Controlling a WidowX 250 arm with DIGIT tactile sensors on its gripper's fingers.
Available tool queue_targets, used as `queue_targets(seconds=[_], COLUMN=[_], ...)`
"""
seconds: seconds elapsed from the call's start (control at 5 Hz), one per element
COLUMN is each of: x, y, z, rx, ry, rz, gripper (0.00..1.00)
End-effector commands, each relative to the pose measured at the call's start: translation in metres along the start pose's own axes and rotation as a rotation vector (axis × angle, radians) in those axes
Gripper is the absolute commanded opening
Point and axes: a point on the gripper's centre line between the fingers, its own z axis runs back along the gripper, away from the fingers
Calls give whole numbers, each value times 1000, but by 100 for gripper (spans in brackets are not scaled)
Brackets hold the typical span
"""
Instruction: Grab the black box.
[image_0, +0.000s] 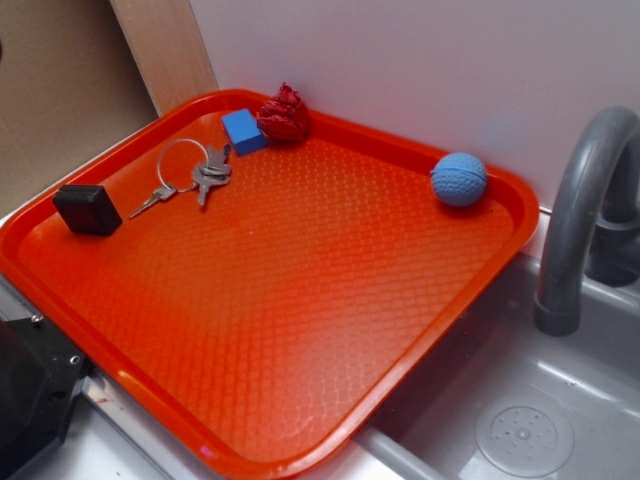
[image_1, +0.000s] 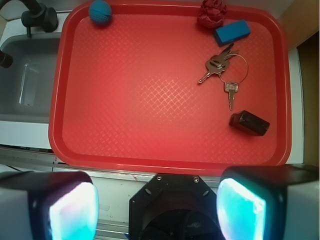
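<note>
Resting on the red tray (image_0: 300, 330), the black box (image_0: 88, 209) lies near the tray's left rim in the exterior view; in the wrist view we see the same black box (image_1: 249, 123) at right of centre, close to the tray's (image_1: 125, 125) right rim. It is a small matte cuboid with rounded edges, and we can read no label, brand or writing on it or on anything else in either view.

Just beside the box lies a bunch of keys (image_0: 190, 178) on a ring, one key pointing toward the box without clearly touching it. Farther up, at the tray's upper edge in the exterior view, a small blue cube (image_0: 243, 131) sits next to a crumpled red object (image_0: 285, 114); they look close, perhaps touching. A blue ball (image_0: 459, 180) rests well apart from all of these, near the tray's right corner in the exterior view and at the upper left of the wrist view.

Our end effector (image_1: 157, 207) appears only in the wrist view, at the bottom of the frame below the tray's near rim. Its two fingers (image_1: 72, 210) stand wide apart, released, with pale cyan pads facing inward; they hold nothing and touch nothing. The box is well apart from them.

A grey sink (image_0: 520, 400) with a grey faucet (image_0: 580, 220) lies beside the tray, lower right in the exterior view.
</note>
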Motion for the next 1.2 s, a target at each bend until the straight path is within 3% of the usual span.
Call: queue_targets(seconds=[0.0,0.2,0.4,0.6,0.8,1.0], x=[0,37,53,52,30,30], y=[0,32,45,68,94,94], z=[0,-32,-51,-73,-96,-96], rx=[0,53,163,161,148,148], ry=[0,15,41,58,114,114], rz=[0,-130,-285,-432,-495,-495], gripper=[100,100,100,100,100,100])
